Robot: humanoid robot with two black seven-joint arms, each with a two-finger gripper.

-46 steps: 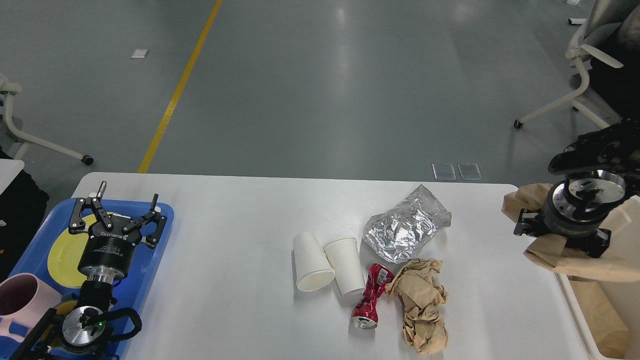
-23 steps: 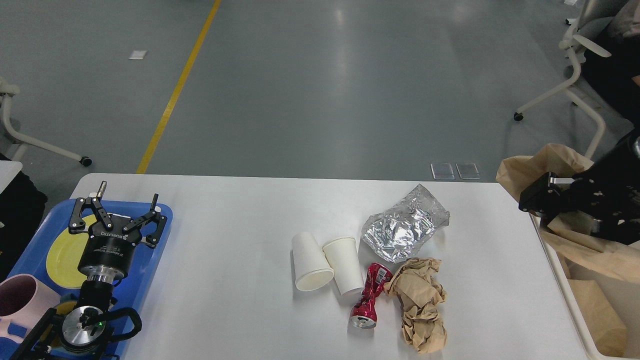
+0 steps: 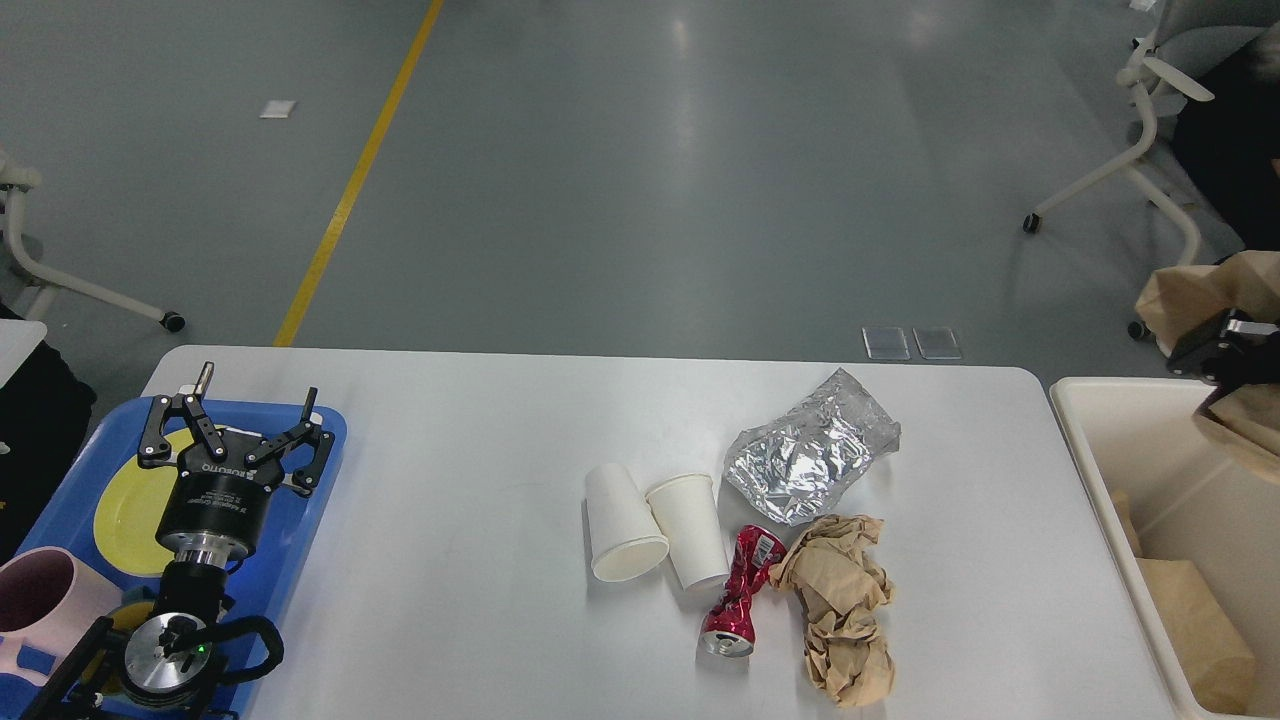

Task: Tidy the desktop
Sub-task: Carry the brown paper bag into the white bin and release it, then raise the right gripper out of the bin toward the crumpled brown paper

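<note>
Desktop (image 3: 480, 440) fills the lower middle of your view, white and wide. Near its middle lie 2 paper cups (image 3: 655, 535), a crushed red can (image 3: 738, 592), a crumpled brown paper (image 3: 838, 610) and a foil bag (image 3: 812, 448), all close together. Your left gripper (image 3: 228, 430) hangs over the blue tray (image 3: 325, 470) with fingers spread, holding nothing. Your right gripper (image 3: 1225, 345) sits at the right edge above the cream bin (image 3: 1100, 470), amid brown paper (image 3: 1200, 290); you cannot tell its grip.
</note>
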